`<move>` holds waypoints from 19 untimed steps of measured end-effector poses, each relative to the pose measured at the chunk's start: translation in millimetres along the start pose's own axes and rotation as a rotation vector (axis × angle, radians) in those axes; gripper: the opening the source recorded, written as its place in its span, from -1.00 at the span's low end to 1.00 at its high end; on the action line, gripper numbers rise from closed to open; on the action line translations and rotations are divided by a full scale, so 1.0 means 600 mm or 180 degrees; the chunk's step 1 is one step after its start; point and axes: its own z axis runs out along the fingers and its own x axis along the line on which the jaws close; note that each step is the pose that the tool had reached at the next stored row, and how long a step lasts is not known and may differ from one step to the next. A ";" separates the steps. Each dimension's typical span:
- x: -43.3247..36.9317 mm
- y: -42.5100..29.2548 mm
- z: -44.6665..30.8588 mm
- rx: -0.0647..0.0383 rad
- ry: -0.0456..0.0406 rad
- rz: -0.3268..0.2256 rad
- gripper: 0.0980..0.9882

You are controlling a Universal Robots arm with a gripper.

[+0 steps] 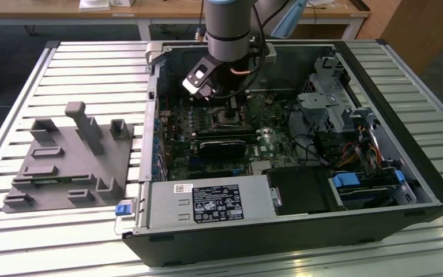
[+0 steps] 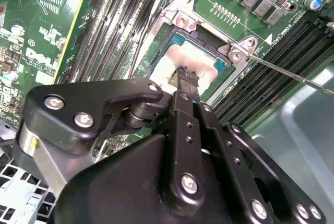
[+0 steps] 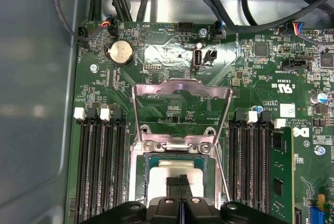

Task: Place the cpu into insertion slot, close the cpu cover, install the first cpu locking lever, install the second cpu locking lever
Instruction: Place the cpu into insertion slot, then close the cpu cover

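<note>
The cpu, a small square chip with a pale silver face, lies flat in the insertion slot on the green motherboard, and it also shows in the second wrist view. The cpu cover, a silvery frame with a square window, stands flipped open behind the slot. My gripper is shut, fingertips together, just over the chip's face with nothing held; it also appears in the second wrist view and the exterior view. A thin locking lever sticks out loose beside the slot.
Memory slots flank the socket on both sides. Inside the open case sit a black module, the power supply and a drive cage with cables. A grey fixture block lies on the slatted table at the exterior view's left.
</note>
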 end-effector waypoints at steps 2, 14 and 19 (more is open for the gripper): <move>0.000 0.000 0.000 0.0000 0.0000 0.0000 -0.98; 0.000 0.001 -0.007 0.0001 0.0000 0.0000 -0.98; 0.000 0.002 -0.020 0.0001 0.0000 0.0000 -0.98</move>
